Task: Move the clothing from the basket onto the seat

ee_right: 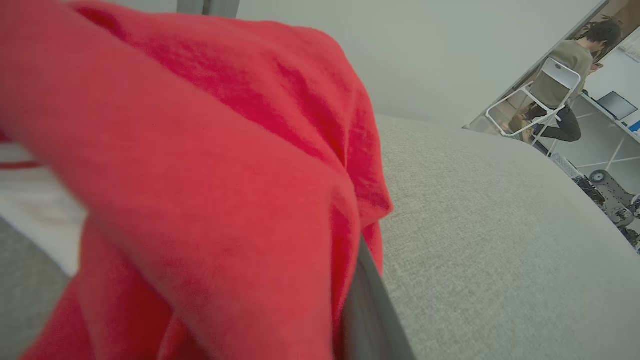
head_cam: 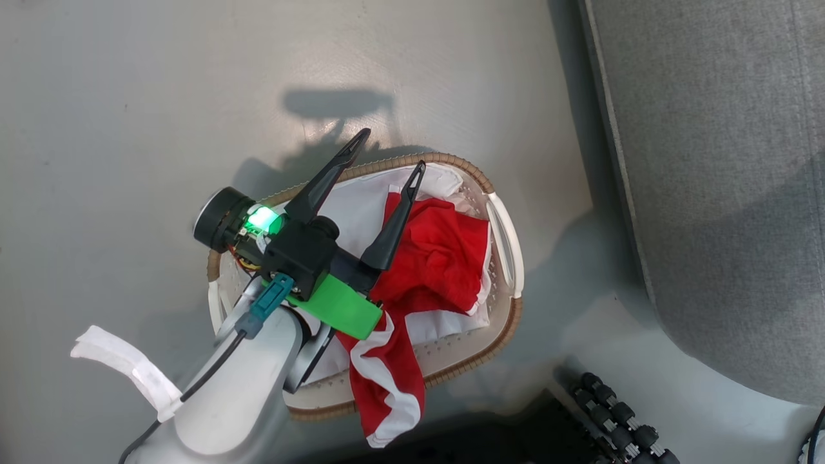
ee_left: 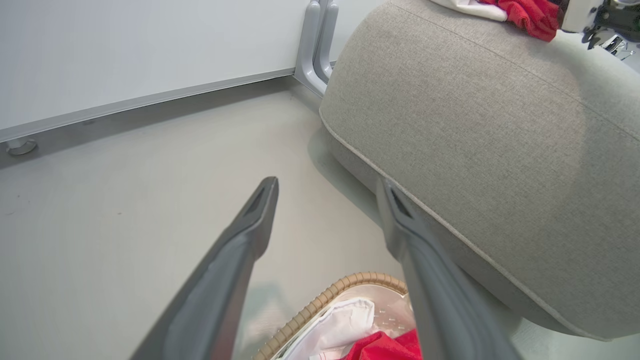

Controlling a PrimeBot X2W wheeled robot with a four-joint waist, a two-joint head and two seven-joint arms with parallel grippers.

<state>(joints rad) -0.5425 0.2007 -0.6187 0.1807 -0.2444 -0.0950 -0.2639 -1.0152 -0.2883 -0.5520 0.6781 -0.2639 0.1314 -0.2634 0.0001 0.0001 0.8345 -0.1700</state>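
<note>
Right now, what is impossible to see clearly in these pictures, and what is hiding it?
1. Right wrist view: the bright red fabric garment covers the right gripper's fingers; open or shut is unclear.
2. Head view: the open left gripper and its pale arm hide the near left part of the oval white perforated basket with brown woven rim.
3. Left wrist view: the top edge cuts off red clothing on the large grey upholstered seat.
</note>
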